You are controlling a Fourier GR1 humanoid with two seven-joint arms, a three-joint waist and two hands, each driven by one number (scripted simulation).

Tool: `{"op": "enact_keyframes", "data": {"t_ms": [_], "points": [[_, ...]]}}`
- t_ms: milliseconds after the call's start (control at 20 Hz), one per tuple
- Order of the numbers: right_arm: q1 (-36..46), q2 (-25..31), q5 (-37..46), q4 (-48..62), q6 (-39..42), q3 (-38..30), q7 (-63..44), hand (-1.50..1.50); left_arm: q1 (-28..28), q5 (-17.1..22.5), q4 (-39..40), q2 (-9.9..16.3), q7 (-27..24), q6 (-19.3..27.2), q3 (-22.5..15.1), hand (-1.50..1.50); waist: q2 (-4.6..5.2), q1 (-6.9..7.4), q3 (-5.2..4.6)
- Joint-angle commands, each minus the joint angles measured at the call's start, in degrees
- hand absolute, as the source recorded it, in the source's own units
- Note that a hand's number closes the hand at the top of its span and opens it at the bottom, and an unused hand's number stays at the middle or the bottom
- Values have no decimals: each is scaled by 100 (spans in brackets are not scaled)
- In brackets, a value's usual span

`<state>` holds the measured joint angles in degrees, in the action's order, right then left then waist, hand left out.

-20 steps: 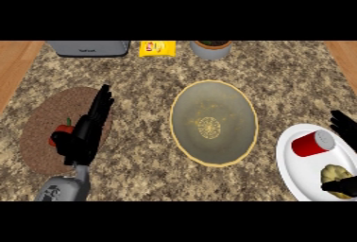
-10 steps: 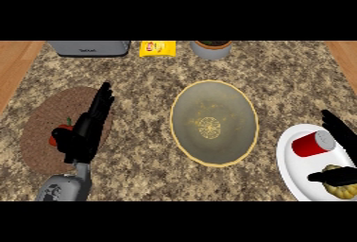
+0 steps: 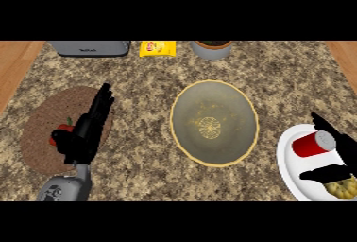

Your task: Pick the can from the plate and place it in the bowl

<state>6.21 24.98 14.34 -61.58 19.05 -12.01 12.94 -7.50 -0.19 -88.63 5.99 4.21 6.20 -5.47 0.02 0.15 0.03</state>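
Right hand (image 3: 339,156) open around unlabelled red can (image 3: 312,143) on white plate (image 3: 291,165).

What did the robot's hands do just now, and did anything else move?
The right hand slid in over the white plate and now brackets the red can, fingers behind it and thumb in front, not yet closed on it. The can still lies on the plate. The left hand, the round brown mat and the yellow-rimmed bowl stayed put.
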Motion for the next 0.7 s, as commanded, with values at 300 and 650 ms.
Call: {"op": "enact_keyframes", "data": {"t_ms": [300,650], "points": [[-33,158,1006,75,-140,714,1204,150,-30,-125,435,-99,-519,-47,127,0,3,-18,-3],[-272,-2413,1448,-1177,-1542,2010,-367,150,-57,-139,105,-129,20,-59,24,0,-66,2,-26]]}}
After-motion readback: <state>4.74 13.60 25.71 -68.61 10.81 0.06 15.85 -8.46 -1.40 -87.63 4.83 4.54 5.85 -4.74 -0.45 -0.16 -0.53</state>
